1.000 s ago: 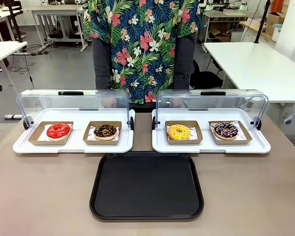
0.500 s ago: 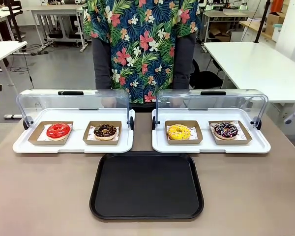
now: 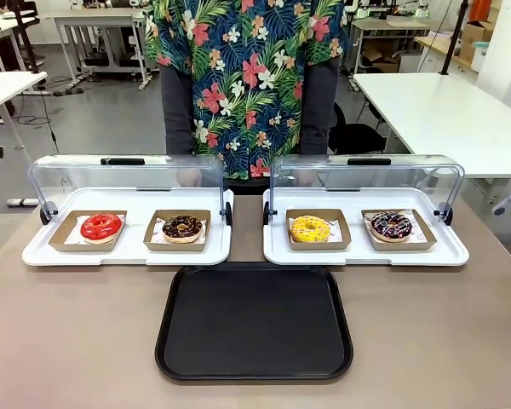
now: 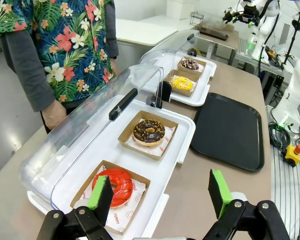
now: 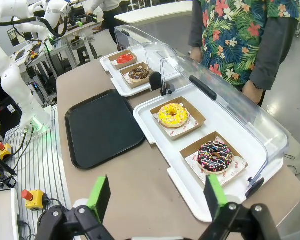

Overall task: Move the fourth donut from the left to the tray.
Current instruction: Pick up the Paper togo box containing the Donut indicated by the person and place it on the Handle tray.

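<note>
Pretty much at square one, judging by the layout.

Going left to right across the surface [image 3: 68, 341]:
- **Left side:** red-glazed donut [image 3: 100, 227], then the chocolate donut with yellowish crumbs [image 3: 182, 227] right beside it. Both on the left white display tray [image 3: 128, 253], with the clear lid [image 3: 128, 175] rolled back and open on the robot's side.
- **Middle:** black tray [image 3: 254, 322], nearer the robot, just in front of both display trays. Totally bare, no donut on it yet.
- **Right side:** right white display tray [image 3: 366, 256], lid rolled back too, holding the yellow donut [image 3: 310, 228]. At the far right, the fourth donut [image 3: 392, 225]: dark chocolate glaze, white drizzle, coloured sprinkles. Parked in its square brown holder [image 3: 424, 242] on white paper and untouched by the look of it.

Left tool [image 4: 159, 192]: released, green pads spread wide, gripping nothing. Up above the left end of the surface, looking down near the red-glazed donut.

Right tool [image 5: 157, 196]: same deal, jaws wide apart and empty. Up above the right end, well apart from the fourth donut below.

Person [image 3: 247, 77] standing at the far side, hands down behind the lids, not reaching in.

So nothing ticked off so far. Left to do, as a guess: reach in under the open lid, grab the holder or the donut, carry it over to the black tray, let go.
</note>
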You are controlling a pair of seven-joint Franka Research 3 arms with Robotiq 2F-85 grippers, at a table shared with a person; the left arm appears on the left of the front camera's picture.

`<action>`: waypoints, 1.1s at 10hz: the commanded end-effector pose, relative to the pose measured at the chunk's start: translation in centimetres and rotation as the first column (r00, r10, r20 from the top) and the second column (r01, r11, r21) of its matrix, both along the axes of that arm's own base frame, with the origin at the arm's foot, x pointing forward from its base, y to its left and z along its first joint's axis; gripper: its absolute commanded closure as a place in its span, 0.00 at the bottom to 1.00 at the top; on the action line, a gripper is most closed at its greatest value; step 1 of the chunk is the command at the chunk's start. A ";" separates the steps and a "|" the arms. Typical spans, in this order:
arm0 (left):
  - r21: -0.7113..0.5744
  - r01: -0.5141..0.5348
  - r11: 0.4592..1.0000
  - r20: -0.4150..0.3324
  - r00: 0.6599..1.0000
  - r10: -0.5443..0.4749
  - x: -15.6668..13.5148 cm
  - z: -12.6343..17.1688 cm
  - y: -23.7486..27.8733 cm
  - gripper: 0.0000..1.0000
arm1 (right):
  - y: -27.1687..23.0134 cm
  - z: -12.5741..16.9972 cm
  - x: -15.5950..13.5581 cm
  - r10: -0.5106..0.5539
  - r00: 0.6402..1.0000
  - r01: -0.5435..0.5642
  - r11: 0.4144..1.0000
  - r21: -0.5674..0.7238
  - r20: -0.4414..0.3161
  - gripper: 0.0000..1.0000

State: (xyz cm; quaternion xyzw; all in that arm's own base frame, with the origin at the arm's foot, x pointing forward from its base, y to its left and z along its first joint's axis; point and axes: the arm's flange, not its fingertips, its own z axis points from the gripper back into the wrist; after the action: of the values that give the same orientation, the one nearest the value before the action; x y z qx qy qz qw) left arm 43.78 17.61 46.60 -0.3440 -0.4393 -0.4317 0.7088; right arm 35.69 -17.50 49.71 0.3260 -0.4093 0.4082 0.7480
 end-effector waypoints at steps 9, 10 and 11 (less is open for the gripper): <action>0.009 0.002 1.000 -0.001 1.000 -0.002 0.0 0.1 0.0 0.00 | 0.0 0.2 0.3 0.007 0.999 -0.007 1.000 0.014 0.034 0.00; 0.009 0.002 1.000 -0.001 1.000 -0.002 0.0 0.1 0.0 0.00 | 0.0 0.2 0.3 0.007 0.999 -0.007 1.000 0.014 0.034 0.00; 0.009 0.002 1.000 -0.001 1.000 -0.002 0.0 0.1 0.0 0.00 | 0.0 0.2 0.3 0.007 0.999 -0.007 1.000 0.014 0.034 0.00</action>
State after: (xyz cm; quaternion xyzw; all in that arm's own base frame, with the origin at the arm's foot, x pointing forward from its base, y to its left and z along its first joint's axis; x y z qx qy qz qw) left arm 43.78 17.61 46.60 -0.3440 -0.4393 -0.4316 0.7088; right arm 35.69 -17.50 49.71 0.3260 -0.4093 0.4083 0.7480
